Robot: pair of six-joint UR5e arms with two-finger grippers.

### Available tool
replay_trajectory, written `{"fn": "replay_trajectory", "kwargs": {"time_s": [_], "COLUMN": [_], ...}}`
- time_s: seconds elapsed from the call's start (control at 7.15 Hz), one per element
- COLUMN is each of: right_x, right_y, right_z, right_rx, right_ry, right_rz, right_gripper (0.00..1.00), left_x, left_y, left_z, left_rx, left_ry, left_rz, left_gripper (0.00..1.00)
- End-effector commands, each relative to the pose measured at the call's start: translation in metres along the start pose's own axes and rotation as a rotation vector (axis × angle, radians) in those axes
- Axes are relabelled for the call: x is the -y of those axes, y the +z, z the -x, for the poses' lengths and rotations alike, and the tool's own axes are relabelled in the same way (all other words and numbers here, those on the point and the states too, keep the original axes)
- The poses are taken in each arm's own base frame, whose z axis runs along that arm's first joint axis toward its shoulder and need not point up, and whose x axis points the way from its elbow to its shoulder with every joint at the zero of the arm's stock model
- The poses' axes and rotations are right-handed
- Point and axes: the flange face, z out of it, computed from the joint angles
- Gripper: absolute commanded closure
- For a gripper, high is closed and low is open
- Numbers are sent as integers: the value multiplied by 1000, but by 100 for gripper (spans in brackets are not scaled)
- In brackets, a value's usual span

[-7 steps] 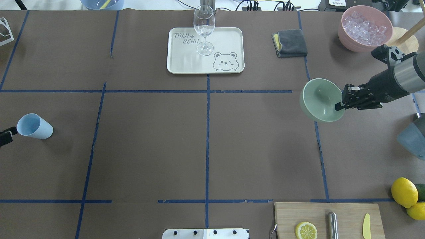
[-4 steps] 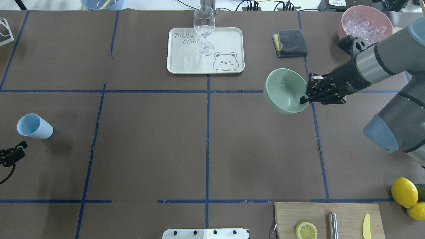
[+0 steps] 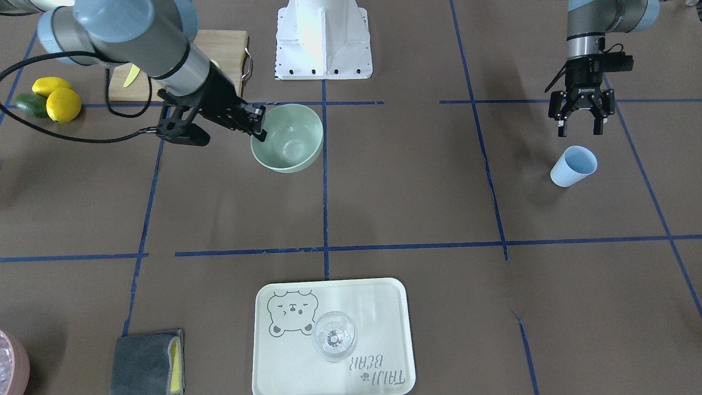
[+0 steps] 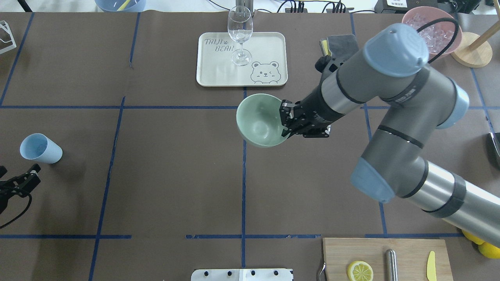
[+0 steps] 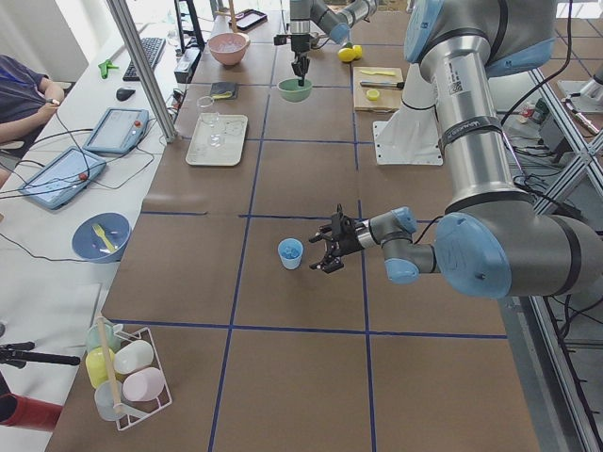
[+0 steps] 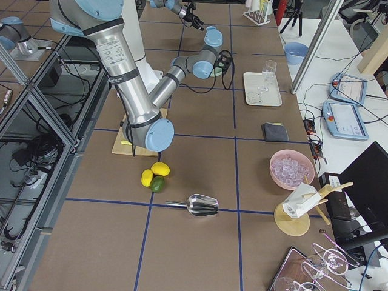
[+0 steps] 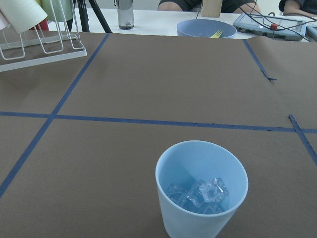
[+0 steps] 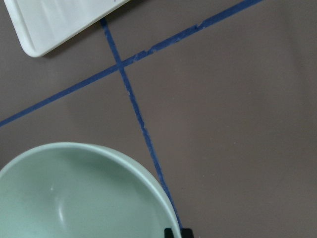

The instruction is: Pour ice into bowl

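I see right gripper [image 4: 284, 121] clamped on the rim of the bowl [image 4: 258, 121], with the bowl at the tape cross near the tray [image 4: 218, 76]. Left gripper [image 3: 580, 130] jaws spread, holding nothing, just beside the blue cup [image 3: 573, 166]. Ice [image 7: 200, 192] sits inside that cup. Tray reads "TAIJI BEAR".
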Motion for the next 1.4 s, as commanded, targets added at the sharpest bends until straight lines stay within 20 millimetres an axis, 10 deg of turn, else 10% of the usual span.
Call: {"fn": "replay_trajectory", "kwargs": {"time_s": [0.0,0.42,1.26], "right_x": [-32,-44,-73], "right_y": [48,115,187], "right_z": [61,129,183], "right_rx": [-45,-100,-143], "right_ry": [-5,8,-14], "right_rz": [-29,-49,-81], "right_gripper": [100,100,100], "left_x": [-19,-31,-53], "left_y": [17,30,50], "left_z": [0,-18,-19], "left_rx": [14,7,27], "left_ry": [22,17,46], "left_rz": [-76,-141,-208], "left_gripper": [0,0,0]}}
